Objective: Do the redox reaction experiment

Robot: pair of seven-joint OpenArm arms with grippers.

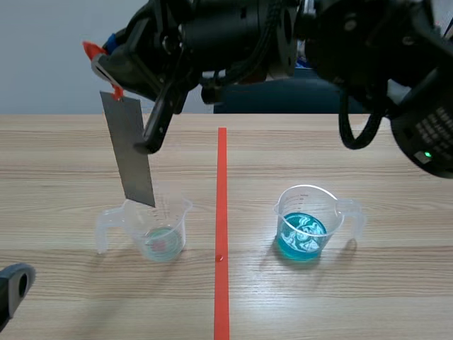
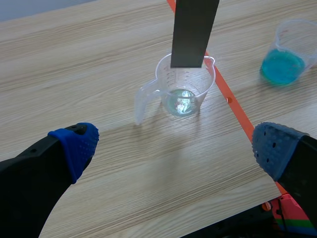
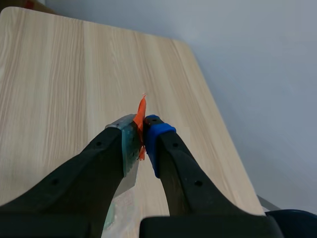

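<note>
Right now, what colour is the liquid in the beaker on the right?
Turquoise blue liquid in the clear beaker; scene view shows it best.

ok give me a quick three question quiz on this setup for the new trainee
1. Multiple choice: the metal strip is held by A) the left gripper, B) the right gripper, C) nothing.
2. True or false: the left gripper is open and holds nothing.
3. Fill in: the strip hangs over the beaker of pale liquid; the other beaker, across the tape line, holds ___ liquid.

Key: 1 B, the right gripper is shut on the red tie at the strip's top end; 2 true; 3 blue.
</note>
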